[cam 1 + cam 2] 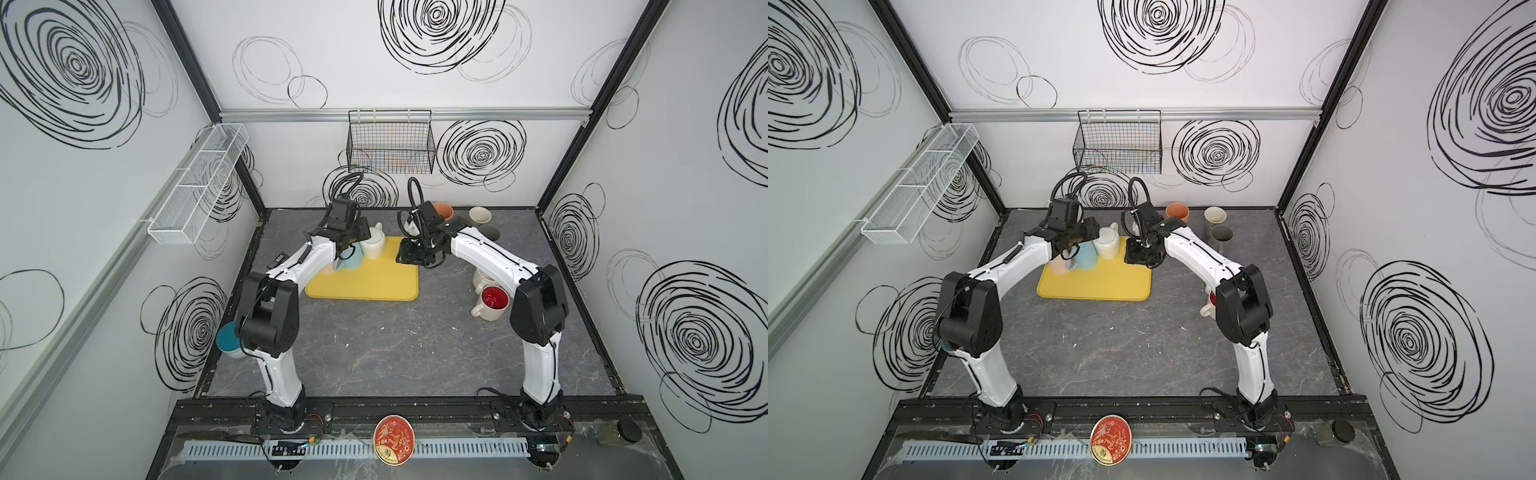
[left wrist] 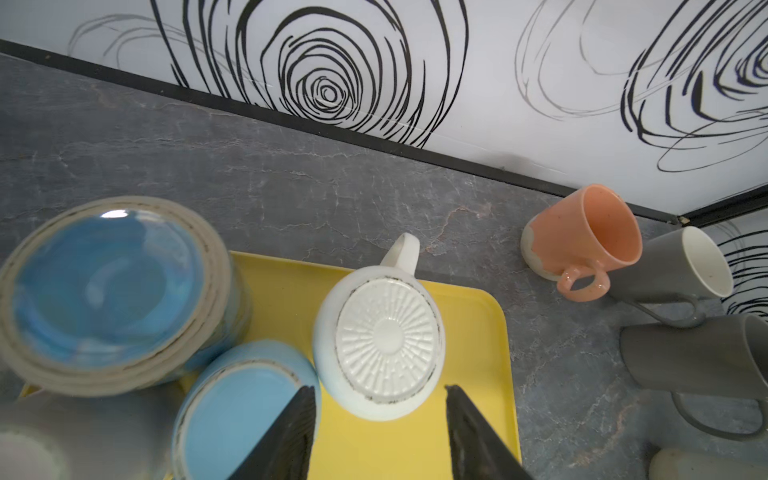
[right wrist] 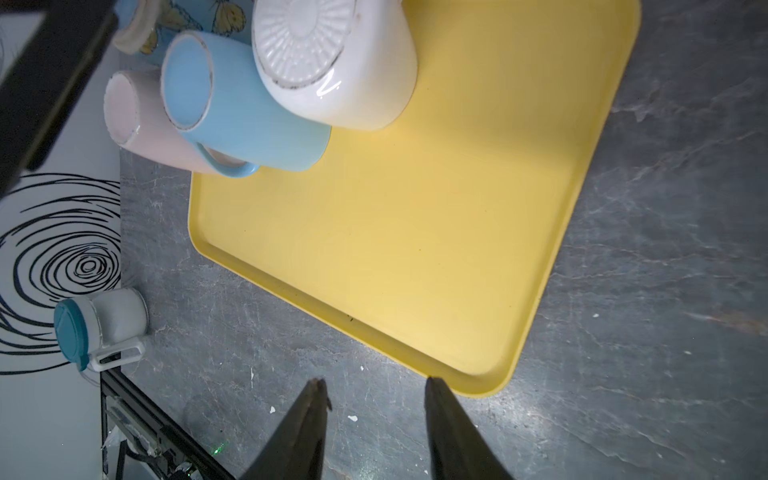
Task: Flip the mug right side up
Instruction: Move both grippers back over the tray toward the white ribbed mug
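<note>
none of the mugs (image 3: 249,104) on the tray (image 3: 415,249) has been righted. the right gripper (image 3: 374,380) is held parted and empty by the tray's corner. farther back, the left gripper (image 2: 380,390) is parted, empty, above the bottom-up white mug (image 2: 386,345). grasp and flip are left.

white mug (image 2: 386,345): glossy glazed ceramic, ribbed base | blue mug (image 3: 245,112): smooth satin glaze, rough bare foot ring | tray (image 3: 415,249): smooth matt plastic | counter (image 3: 665,249): veined stone look, low sheen | orange mug (image 2: 582,237): speckled glaze | basket (image 1: 390,145): thin black metal wire
</note>
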You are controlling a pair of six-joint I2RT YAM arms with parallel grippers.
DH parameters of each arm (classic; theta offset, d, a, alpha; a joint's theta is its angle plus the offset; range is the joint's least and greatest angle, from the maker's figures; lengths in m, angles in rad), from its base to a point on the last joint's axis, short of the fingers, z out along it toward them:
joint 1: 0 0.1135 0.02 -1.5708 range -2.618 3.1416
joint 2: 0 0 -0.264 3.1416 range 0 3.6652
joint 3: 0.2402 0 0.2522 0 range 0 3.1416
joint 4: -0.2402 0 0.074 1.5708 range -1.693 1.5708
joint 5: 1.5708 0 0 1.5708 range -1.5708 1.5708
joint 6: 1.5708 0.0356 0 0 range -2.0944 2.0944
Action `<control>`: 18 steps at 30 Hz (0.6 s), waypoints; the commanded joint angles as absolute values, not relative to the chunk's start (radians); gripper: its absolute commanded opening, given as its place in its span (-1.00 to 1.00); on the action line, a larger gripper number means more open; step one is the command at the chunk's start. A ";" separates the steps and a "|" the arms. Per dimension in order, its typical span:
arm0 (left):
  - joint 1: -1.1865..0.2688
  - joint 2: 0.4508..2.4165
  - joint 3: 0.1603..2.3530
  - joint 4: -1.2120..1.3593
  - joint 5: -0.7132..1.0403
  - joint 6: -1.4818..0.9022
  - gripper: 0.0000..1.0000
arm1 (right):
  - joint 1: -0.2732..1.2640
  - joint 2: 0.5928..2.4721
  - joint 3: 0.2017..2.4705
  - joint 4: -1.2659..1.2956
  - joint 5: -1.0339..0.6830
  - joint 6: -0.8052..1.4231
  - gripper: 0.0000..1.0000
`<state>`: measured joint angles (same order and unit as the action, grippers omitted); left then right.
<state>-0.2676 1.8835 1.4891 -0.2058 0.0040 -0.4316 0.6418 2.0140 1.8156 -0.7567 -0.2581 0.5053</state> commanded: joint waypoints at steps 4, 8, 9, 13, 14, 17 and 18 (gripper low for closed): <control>-0.268 2.021 1.654 -0.282 0.011 -0.398 0.16 | 0.625 1.930 1.695 -0.733 -0.232 0.547 -0.11; -0.272 2.104 1.747 -0.326 0.016 -0.400 0.17 | 0.592 1.886 1.614 -0.687 -0.233 0.587 -0.11; -0.272 2.117 1.759 -0.329 0.016 -0.399 0.17 | 0.586 1.881 1.604 -0.678 -0.231 0.594 -0.11; -0.272 2.175 1.799 -0.338 0.018 -0.403 0.18 | 0.555 1.889 1.589 -0.651 -0.235 0.612 -0.11; -0.271 2.186 1.803 -0.336 0.021 -0.403 0.18 | 0.548 1.899 1.596 -0.650 -0.241 0.614 -0.10; -0.267 2.216 1.816 -0.334 0.032 -0.398 0.18 | 0.537 1.930 1.631 -0.661 -0.251 0.614 -0.10; -0.268 2.222 1.819 -0.333 0.030 -0.395 0.18 | 0.536 1.940 1.648 -0.669 -0.253 0.614 -0.10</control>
<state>-0.2691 2.1899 1.7908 -0.3157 0.0170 -0.4110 0.5381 1.9274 1.6043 -0.6765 -0.2424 0.5972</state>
